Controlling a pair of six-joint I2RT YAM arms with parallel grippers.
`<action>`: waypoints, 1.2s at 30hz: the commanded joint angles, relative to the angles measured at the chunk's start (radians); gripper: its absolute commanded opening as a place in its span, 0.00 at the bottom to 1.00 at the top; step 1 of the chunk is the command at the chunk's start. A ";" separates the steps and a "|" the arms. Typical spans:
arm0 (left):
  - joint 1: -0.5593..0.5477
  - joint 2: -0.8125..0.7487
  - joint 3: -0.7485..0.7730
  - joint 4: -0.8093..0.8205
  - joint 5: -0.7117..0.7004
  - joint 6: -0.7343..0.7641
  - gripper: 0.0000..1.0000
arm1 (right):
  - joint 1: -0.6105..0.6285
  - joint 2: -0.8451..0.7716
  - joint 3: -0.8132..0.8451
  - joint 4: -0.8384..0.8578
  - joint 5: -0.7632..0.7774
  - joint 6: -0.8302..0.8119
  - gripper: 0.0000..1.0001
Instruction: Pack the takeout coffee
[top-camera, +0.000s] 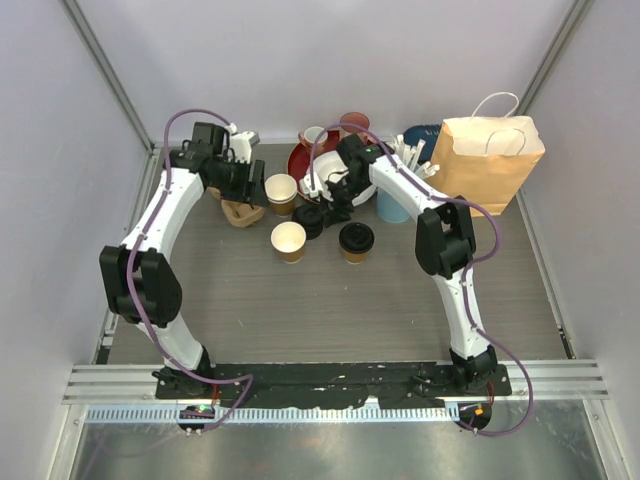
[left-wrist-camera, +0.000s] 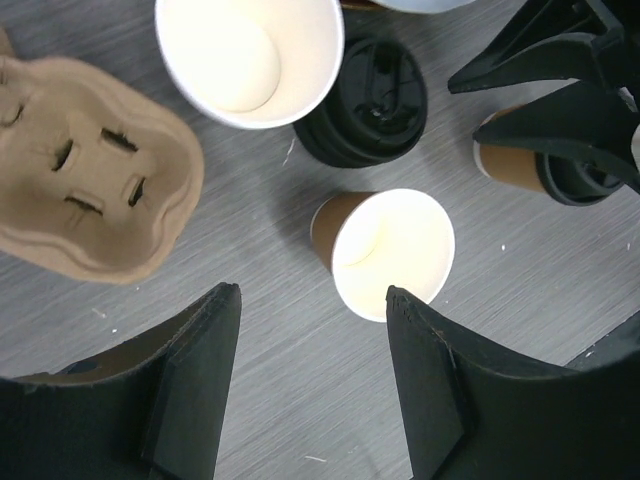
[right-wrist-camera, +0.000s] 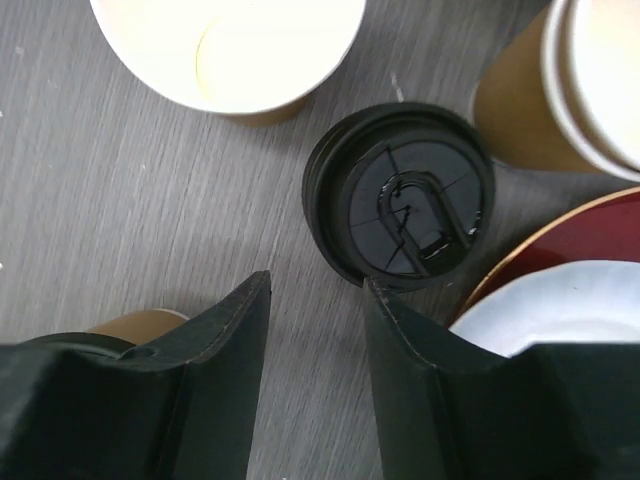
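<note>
Three lidless tan paper cups, two of them nested, stand mid-table, white inside. Another cup wears a black lid. A stack of loose black lids lies between them. My left gripper is open and holds nothing. It hangs over bare table just short of one open cup, with the two nested cups and the lids beyond. My right gripper is open and empty too. Its right fingertip sits at the edge of the black lid, between the open cups.
A moulded cardboard cup carrier lies by the left gripper. A brown paper bag stands at back right. A red plate, mugs and a light-blue cup of straws crowd the back behind the right arm.
</note>
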 joint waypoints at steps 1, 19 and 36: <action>0.030 -0.044 -0.026 0.011 0.039 0.026 0.64 | 0.016 0.022 0.094 -0.098 0.045 -0.150 0.43; 0.036 -0.028 -0.040 0.017 0.061 0.035 0.63 | 0.058 0.091 0.163 -0.014 0.125 -0.155 0.41; 0.040 -0.030 -0.046 0.019 0.078 0.034 0.63 | 0.068 0.126 0.171 -0.018 0.200 -0.141 0.29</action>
